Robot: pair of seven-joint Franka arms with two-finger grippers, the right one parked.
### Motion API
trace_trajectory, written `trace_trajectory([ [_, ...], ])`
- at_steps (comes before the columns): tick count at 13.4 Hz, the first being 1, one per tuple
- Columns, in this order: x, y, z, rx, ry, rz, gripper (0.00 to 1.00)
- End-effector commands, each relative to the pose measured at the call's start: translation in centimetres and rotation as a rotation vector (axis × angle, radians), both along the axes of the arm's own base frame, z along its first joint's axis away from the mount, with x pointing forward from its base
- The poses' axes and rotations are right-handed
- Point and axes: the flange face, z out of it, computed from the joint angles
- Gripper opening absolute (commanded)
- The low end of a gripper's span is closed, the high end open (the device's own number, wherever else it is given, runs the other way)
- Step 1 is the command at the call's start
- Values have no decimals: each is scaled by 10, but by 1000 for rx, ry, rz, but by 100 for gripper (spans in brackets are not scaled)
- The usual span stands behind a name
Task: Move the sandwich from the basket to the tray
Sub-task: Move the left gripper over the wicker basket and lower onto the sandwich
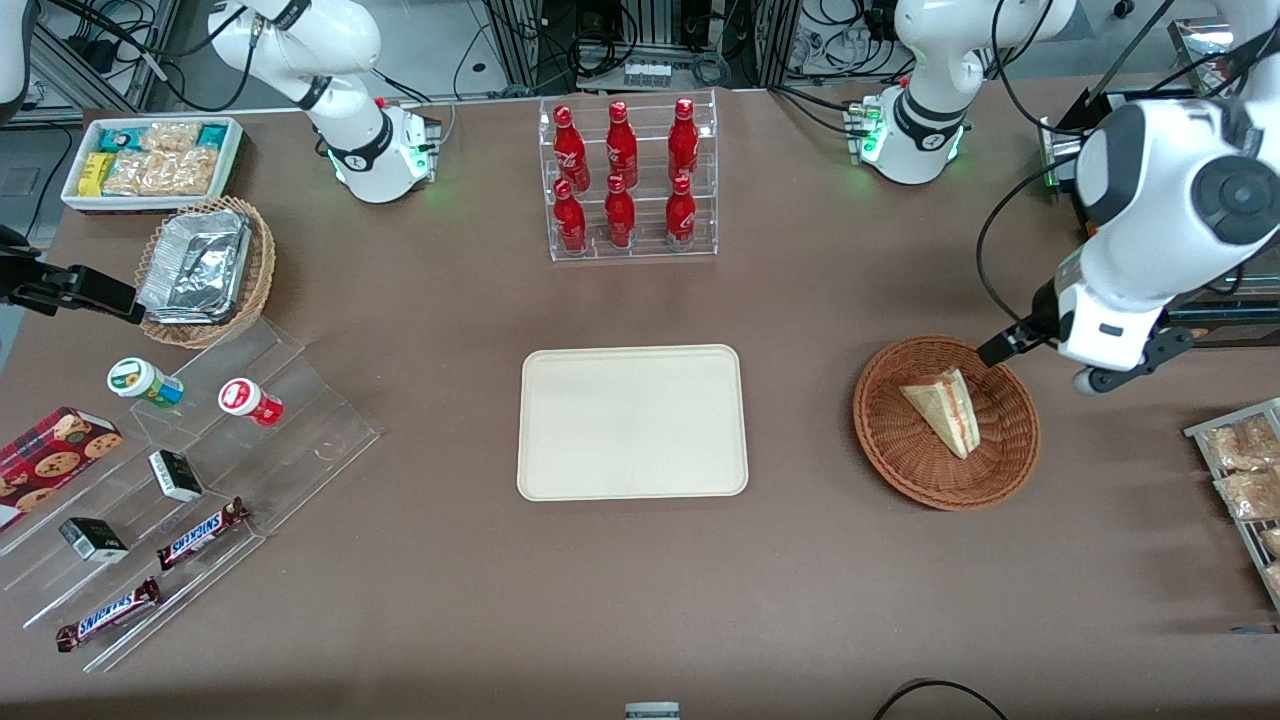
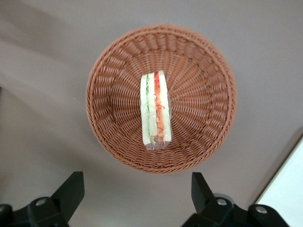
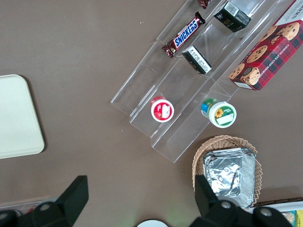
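Tray (image 1: 632, 421): bare, lying toward the parked arm's end from the basket (image 1: 890, 440). Sandwich (image 1: 944, 408): in the basket; the wrist view alone shows its green and red filling edge-on. Gripper (image 2: 137, 196): above the basket rim, jaws wide apart, holding nothing.

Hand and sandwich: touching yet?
Apart. In the left wrist view the open hand hangs above the basket, its fingers spread clear of the sandwich, with bare table visible between.
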Motion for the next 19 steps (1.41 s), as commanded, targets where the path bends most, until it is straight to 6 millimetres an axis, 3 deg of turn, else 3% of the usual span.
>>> trace_trajectory([
  [1,5,-7,-26,11,30,9,100],
  [9,-1,-15,-104,-10,-36,-16,100],
  [19,-12,-10,-158,-28,-87,-6,100],
])
